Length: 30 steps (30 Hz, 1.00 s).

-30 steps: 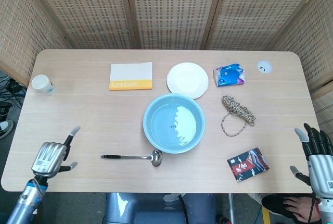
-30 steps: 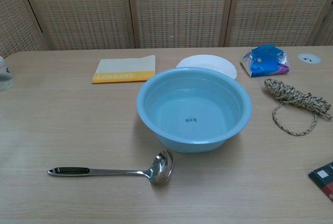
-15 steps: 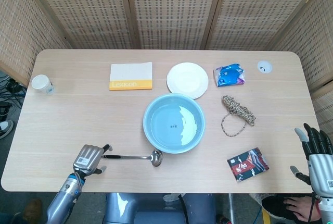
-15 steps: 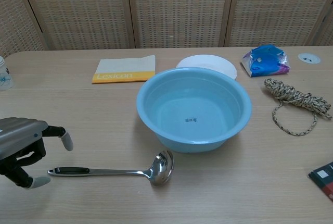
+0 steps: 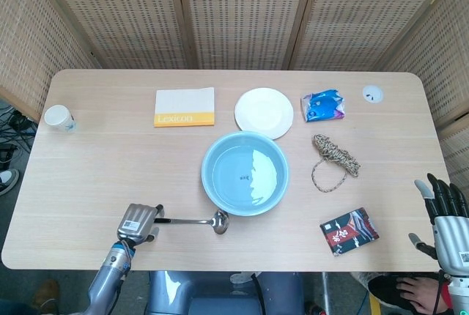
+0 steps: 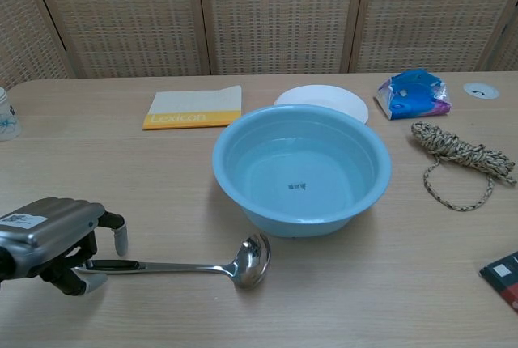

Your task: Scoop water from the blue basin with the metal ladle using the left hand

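The blue basin [image 5: 207,183] [image 6: 224,180] holds clear water at the middle of the table. In front of it lies the metal ladle [image 5: 192,221] [image 6: 188,267], flat on the wood, bowl to the right and black-grip handle pointing left. My left hand [image 5: 139,221] [image 6: 47,241] hovers at the handle's left end, a finger above and the thumb below the grip, fingers apart and not closed on it. Off the table's front right corner, my right hand [image 5: 445,216] hangs with fingers spread, holding nothing.
Behind the basin sit a yellow-and-white book [image 5: 185,106], a white plate [image 5: 264,112] and a blue packet [image 5: 323,105]. A coiled rope [image 5: 335,157] and a dark red packet [image 5: 349,231] lie to the right. A paper cup [image 5: 58,118] stands far left.
My left hand has come in from the front left edge and moved right, now straddling the ladle's handle end. The ladle and my right hand have not moved.
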Tool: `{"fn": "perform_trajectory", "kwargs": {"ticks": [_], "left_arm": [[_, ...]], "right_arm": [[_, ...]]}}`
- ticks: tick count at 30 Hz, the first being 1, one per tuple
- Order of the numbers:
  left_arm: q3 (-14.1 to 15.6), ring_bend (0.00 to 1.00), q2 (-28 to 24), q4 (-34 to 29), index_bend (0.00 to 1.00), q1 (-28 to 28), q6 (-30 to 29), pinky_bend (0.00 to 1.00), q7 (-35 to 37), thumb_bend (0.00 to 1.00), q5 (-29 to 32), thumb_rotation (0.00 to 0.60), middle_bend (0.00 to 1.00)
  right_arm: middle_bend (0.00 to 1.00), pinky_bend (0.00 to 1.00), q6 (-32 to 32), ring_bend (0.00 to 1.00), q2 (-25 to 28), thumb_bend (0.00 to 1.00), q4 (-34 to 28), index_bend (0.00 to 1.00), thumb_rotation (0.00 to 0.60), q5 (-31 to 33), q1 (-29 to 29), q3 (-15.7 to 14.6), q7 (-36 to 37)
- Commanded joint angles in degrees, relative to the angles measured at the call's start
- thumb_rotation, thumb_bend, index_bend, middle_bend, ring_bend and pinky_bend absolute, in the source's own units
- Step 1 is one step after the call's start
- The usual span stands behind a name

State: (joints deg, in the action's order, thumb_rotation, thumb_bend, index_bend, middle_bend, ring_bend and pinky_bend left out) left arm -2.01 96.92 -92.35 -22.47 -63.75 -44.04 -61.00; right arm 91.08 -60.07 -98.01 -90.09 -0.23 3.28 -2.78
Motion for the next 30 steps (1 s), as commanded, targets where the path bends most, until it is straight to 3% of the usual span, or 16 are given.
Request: {"fn": "perform_trajectory", "kwargs": {"ticks": [1, 30], "left_arm": [[0.1, 1.00, 0.7, 0.7, 0.44, -0.5, -0.5, 1.00, -0.5, 0.36, 0.2, 0.600, 0.94], [0.9, 1.00, 6.7, 6.3, 0.48, -2.8, -2.2, 1.00, -1.3, 0.36, 1.5, 0.600, 0.94]], "right_arm": [[0.00, 0.00, 0.0, 0.00, 0.1, 0.00, 0.0, 0.00, 0.600, 0.1, 0.0, 0.0, 0.2], [0.00, 0.00, -0.4, 0.00, 0.6, 0.00, 0.1, 0.00, 0.600, 0.6, 0.2, 0.1, 1.4]]}}
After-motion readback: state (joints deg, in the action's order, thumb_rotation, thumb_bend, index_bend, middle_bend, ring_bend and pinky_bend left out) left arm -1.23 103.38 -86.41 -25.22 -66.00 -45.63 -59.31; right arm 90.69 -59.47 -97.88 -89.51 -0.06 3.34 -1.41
